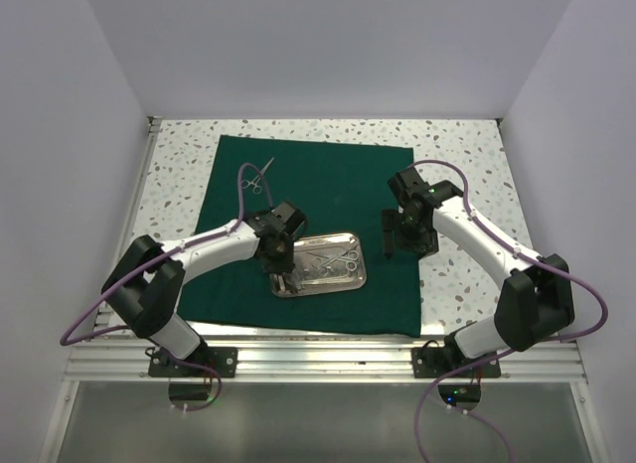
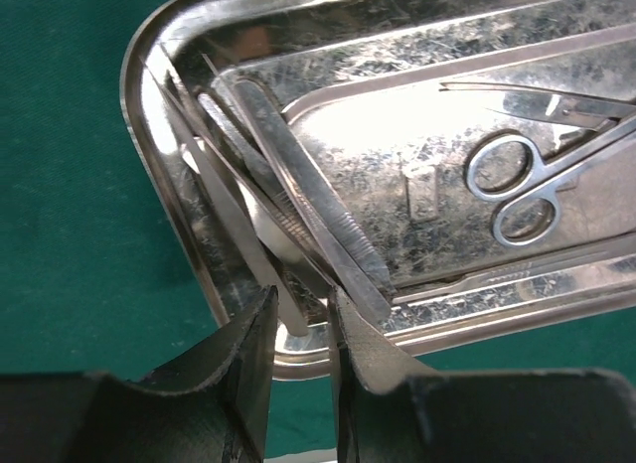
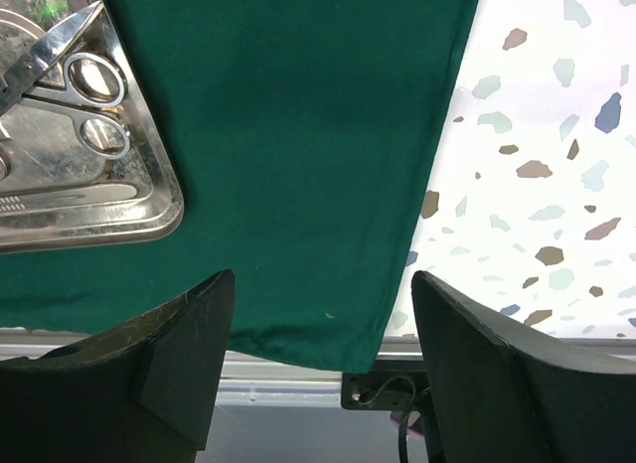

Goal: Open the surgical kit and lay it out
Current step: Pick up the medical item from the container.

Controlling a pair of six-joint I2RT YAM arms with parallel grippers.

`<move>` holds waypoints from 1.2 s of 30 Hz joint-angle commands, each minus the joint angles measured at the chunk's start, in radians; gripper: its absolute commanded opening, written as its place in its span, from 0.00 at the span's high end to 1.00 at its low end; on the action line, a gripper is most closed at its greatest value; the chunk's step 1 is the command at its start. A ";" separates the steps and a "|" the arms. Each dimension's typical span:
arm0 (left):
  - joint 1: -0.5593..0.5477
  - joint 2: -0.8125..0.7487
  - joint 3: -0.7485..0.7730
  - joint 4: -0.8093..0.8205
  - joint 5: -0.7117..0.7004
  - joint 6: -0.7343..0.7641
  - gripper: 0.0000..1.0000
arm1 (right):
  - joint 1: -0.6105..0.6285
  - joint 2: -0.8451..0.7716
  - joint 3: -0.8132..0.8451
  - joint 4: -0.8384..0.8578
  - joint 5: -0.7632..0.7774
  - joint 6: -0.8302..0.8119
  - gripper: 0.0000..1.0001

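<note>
down at the tray (image 2: 397, 175) corner, left fingers (image 2: 243, 384) narrowly apart, seemingly around tweezers (image 2: 308, 205); right fingers (image 3: 179, 354) wide, empty.

The cloth (image 1: 328, 175) lies spread on the counter (image 1: 457, 145). The tray (image 1: 328, 287) sits on its near middle, with instruments (image 1: 333, 259) inside. One pair of scissors (image 1: 256, 180) lies behind-left, on the cloth.

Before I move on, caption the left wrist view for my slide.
Left gripper poised at the tweezers in the steel tray corner; scissors lie alongside.
</note>
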 commanded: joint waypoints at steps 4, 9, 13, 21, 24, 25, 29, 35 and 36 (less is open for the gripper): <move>-0.007 -0.062 -0.010 -0.039 -0.093 -0.045 0.70 | -0.003 -0.002 -0.003 0.006 -0.005 -0.029 0.24; -0.010 -0.045 -0.022 -0.022 -0.085 -0.044 0.71 | -0.003 0.006 -0.001 0.008 -0.005 -0.031 0.24; -0.011 -0.014 -0.033 -0.001 -0.076 -0.042 0.71 | -0.003 0.009 0.008 0.002 -0.001 -0.037 0.24; -0.015 0.067 -0.070 0.064 -0.056 -0.031 0.71 | -0.005 0.006 0.005 -0.004 -0.004 -0.043 0.25; -0.015 0.112 -0.071 0.079 -0.047 -0.030 0.72 | -0.005 0.009 0.011 -0.006 -0.004 -0.045 0.25; -0.015 0.119 -0.074 0.087 -0.033 -0.030 0.73 | -0.003 0.007 0.014 -0.008 -0.002 -0.046 0.25; -0.015 0.136 -0.076 0.079 -0.019 -0.028 0.81 | -0.005 0.009 0.017 -0.011 0.003 -0.046 0.25; -0.015 0.052 -0.010 -0.120 -0.118 -0.021 1.00 | -0.005 0.016 0.016 0.005 0.000 -0.034 0.25; -0.014 0.022 0.008 -0.143 -0.124 -0.021 1.00 | -0.005 0.019 0.014 0.011 -0.005 -0.028 0.25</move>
